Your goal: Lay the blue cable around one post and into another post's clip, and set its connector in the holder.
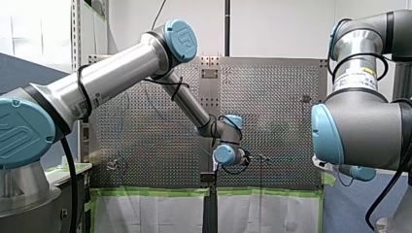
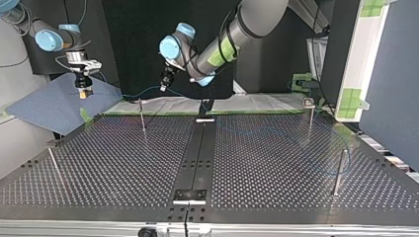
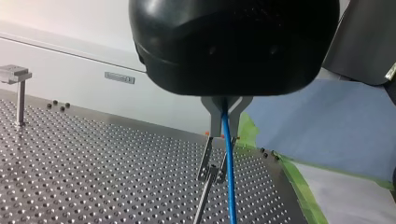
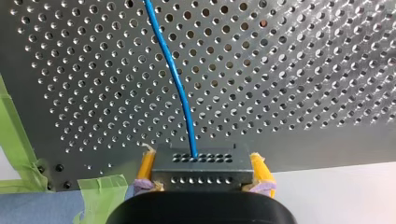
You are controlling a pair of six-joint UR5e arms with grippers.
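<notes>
Heads up, that blue cable [image 4: 175,79] is going to be floppy and nearly weightless. It's thin and a bit springy, and it'll bow or sag wherever it isn't under tension, so I'd guess it wants holding at two spots, which is what you've got. The right gripper [image 4: 203,169] has its yellow pads [image 4: 146,167] clamped on the short sides of the dark connector [image 4: 201,164], the rigid block with rows of little holes. That's the sensible place to grab it, since tugging the wire right where it exits would probably strain the joint. The left gripper [image 3: 224,133] has its metal fingers [image 3: 213,119] pinched on the cable further along, right above a clip-topped post [image 3: 203,186]. In the top view the cable hangs in the air between the two grippers, by the perforated table [image 2: 276,163] edge on the arms' side. The rest trails faintly across the plate toward the tall post [image 2: 339,173] at that view's right. Hard bits: from the left wrist view I can't tell if the cable sits in the clip or just beside it, and the trailing part is so faint you can barely follow it. I also can't pick out the holder for sure; it may be the bracket [image 2: 188,195] on the black centre strip. In the front view the right gripper is hidden behind its own arm.
</notes>
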